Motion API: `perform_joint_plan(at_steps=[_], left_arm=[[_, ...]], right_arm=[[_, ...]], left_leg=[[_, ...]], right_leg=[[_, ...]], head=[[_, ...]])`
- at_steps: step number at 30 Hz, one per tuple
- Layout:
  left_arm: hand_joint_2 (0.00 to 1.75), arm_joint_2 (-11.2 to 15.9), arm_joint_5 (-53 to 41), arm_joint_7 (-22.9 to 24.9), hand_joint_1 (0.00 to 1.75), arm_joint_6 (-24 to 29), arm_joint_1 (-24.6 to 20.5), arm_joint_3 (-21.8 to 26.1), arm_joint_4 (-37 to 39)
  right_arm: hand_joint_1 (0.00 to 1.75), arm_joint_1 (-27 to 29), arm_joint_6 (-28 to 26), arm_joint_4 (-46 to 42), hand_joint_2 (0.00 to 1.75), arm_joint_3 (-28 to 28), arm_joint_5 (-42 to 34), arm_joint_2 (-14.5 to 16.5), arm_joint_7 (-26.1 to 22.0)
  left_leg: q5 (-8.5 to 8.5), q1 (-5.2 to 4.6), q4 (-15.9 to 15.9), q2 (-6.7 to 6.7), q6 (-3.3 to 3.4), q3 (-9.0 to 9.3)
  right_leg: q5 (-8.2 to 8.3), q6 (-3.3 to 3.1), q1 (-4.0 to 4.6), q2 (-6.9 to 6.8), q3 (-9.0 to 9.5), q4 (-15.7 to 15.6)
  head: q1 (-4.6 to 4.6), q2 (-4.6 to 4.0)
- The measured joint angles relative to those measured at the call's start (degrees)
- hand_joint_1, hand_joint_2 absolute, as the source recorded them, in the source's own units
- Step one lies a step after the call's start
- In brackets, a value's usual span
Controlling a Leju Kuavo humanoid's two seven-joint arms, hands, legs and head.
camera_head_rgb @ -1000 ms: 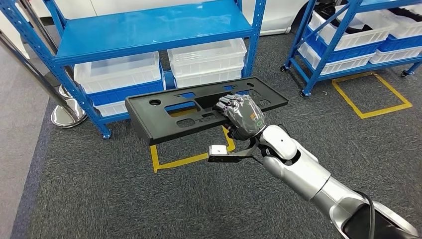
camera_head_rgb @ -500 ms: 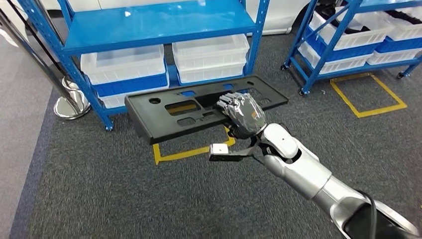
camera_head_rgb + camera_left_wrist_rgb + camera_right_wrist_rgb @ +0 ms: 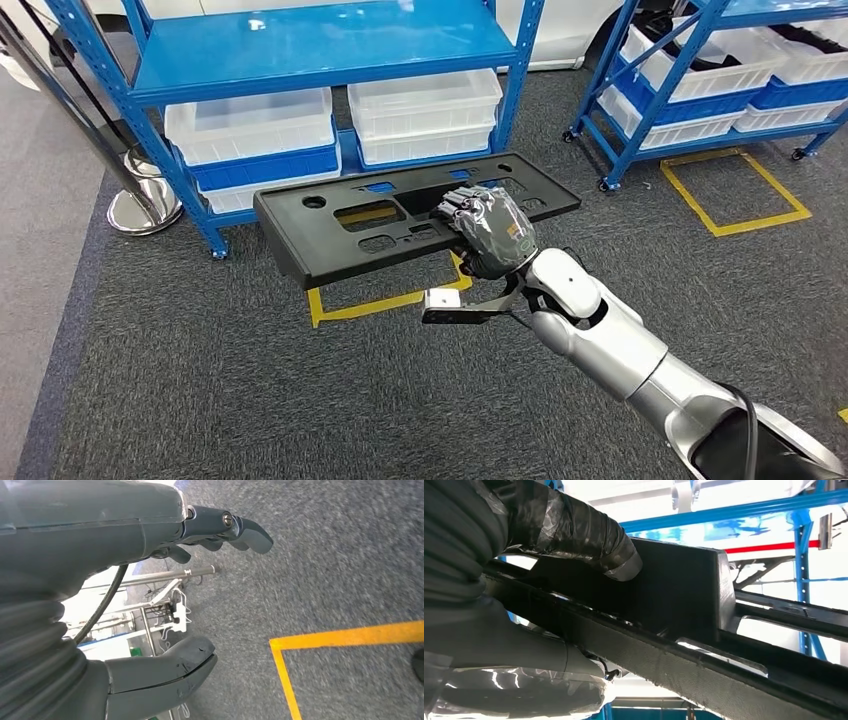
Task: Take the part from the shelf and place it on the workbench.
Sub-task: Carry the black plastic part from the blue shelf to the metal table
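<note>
You are standing on dark grey carpet marked with yellow floor tape, facing a blue steel shelf whose lower level carries white bins. A second blue rack stands to the right. No workbench appears in these views.

The part, a long, flat black plastic panel with several cut-outs, is off the shelf and carried in the air in front of the shelf, roughly level and slightly skewed. The right hand grips it near the panel's right-of-centre, fingers over the top face and wrapped into a cut-out; the right wrist view shows the taped thumb pressed against a raised block on the panel.

Handling judgement:
- The part looks rigid and fairly light, since one hand holds it out flat without visible sag.
- The grasp is off centre, so the long left end will tend to droop or swing when you turn.
- The smooth moulded surface may slip; keep hold at the cut-out edge and rib, not the bare flat face.

The left hand hangs over the carpet with fingers apart, holding nothing. You could use it to support the free left end.
</note>
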Motion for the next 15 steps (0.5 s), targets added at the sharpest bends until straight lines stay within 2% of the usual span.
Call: perform_joint_plan(at_steps=[1,2,3,4,5,7,9,11,12,13,15], left_arm=[[1.75,0.0,0.0,0.0,0.0,0.0,0.0,0.0,0.0],[1.75,0.0,0.0,0.0,0.0,0.0,0.0,0.0,0.0],[1.75,0.0,0.0,0.0,0.0,0.0,0.1,0.0,0.0],[1.75,0.0,0.0,0.0,0.0,0.0,0.0,0.0,0.0],[1.75,-0.1,0.0,0.0,0.0,0.0,0.0,0.0,0.0],[1.75,0.0,0.0,0.0,0.0,0.0,0.0,0.0,0.2],[1.75,-0.1,-0.1,0.0,0.0,0.0,0.0,0.0,0.3],[1.75,-0.2,-0.1,0.0,0.0,-0.1,0.0,0.0,0.3],[1.75,-0.3,-0.1,0.0,0.0,-0.1,0.0,0.0,0.3],[1.75,-0.4,-0.1,0.0,0.0,-0.1,0.0,0.0,0.3],[1.75,-0.5,-0.1,0.0,0.0,-0.1,0.0,0.0,0.3]], right_arm=[[1.75,0.2,0.0,0.0,1.75,0.0,0.0,0.0,0.0],[1.75,0.4,0.0,0.1,1.75,0.0,0.0,0.0,0.0],[1.75,0.6,0.0,0.1,1.75,0.0,0.0,-0.1,0.0],[1.75,0.7,0.0,0.1,1.75,-0.1,-0.1,-0.1,0.0],[1.75,0.7,0.0,0.1,1.75,-0.1,-0.1,-0.1,0.0],[1.75,0.7,0.0,0.0,1.75,-0.4,-0.2,-0.2,0.0],[1.75,0.8,0.1,0.0,1.75,-0.5,-0.4,-0.2,0.0],[1.75,0.9,0.2,-0.1,1.75,-0.6,-0.6,-0.3,0.0],[1.75,0.9,0.2,-0.1,1.75,-0.6,-0.6,-0.3,0.0],[1.75,0.8,0.3,-0.1,1.75,-0.6,-0.6,-0.3,0.0],[1.75,0.8,0.4,-0.1,1.75,-0.6,-0.7,-0.3,0.0]], left_leg=[[0.05,0.04,0.3,0.02,0.02,-0.38],[0.06,0.1,0.6,0.03,-0.01,-0.81],[0.05,0.21,1.0,0.03,-0.08,-1.26],[-0.01,0.38,1.5,0.02,-0.24,-1.71],[-0.13,0.54,2.1,0.0,-0.49,-2.15],[-0.34,0.59,3.3,-0.11,-1.34,-3.08],[-0.16,0.44,3.9,-0.21,-2.25,-3.69],[-0.02,0.56,4.0,-0.23,-3.03,-3.97],[-0.76,0.68,4.5,-0.24,-3.39,-4.3],[-2.38,0.76,6.0,-0.25,-3.67,-4.92],[-7.53,0.85,12.3,-0.25,-4.08,-7.08]], right_leg=[[-1.86,0.05,-0.08,0.01,-1.42,4.0],[-2.79,0.12,-0.2,0.0,-2.18,6.6],[-2.59,0.22,-0.37,-0.01,-1.81,6.9],[-1.45,0.36,-0.6,-0.04,-0.23,4.8],[-0.08,0.55,-0.87,-0.07,2.07,1.0],[1.38,0.6,-0.9,0.05,5.5,-5.0],[1.45,-0.04,-0.59,0.3,5.75,-6.2],[2.11,-1.09,-0.57,0.3,5.18,-6.2],[2.5,-1.65,-0.56,0.23,4.87,-6.3],[2.95,-2.19,-0.61,0.15,4.46,-6.4],[3.97,-2.84,-0.5,0.06,3.23,-6.4]], head=[[-0.02,0.0],[-0.01,0.0],[-0.01,0.0],[-0.01,0.0],[-0.01,0.0],[-0.01,0.0],[-0.02,0.0],[-0.02,0.0],[-0.03,0.0],[-0.03,0.0],[-0.04,0.0]])
